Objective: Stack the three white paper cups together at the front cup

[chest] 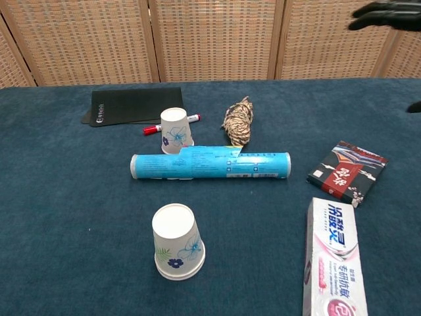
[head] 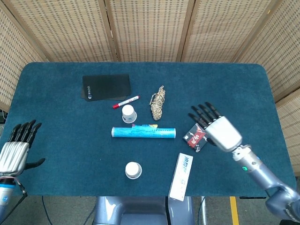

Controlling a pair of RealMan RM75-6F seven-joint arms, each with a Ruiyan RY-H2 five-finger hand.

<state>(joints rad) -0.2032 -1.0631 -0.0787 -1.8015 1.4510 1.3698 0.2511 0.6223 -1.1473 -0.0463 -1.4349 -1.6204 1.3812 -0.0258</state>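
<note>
Two white paper cups with blue flower prints stand upside down. The front cup [head: 133, 170] [chest: 177, 251] sits near the table's front edge; the back cup [head: 128, 113] [chest: 176, 130] stands behind the blue tube [head: 143, 132] [chest: 210, 165]. My right hand [head: 218, 129] hovers open at the right, fingers spread, holding nothing, beside the red-and-black packet [head: 198, 136]. In the chest view only its dark fingertips [chest: 388, 14] show at the top right. My left hand [head: 16, 150] is open at the table's left edge, far from both cups.
A toothpaste box [head: 181, 176] [chest: 332, 257] lies front right, the packet [chest: 345, 172] behind it. A rope coil [head: 158, 103] [chest: 237, 122], a red marker [head: 125, 101] [chest: 171, 124] and a black pouch [head: 106, 86] [chest: 135, 105] lie behind the back cup.
</note>
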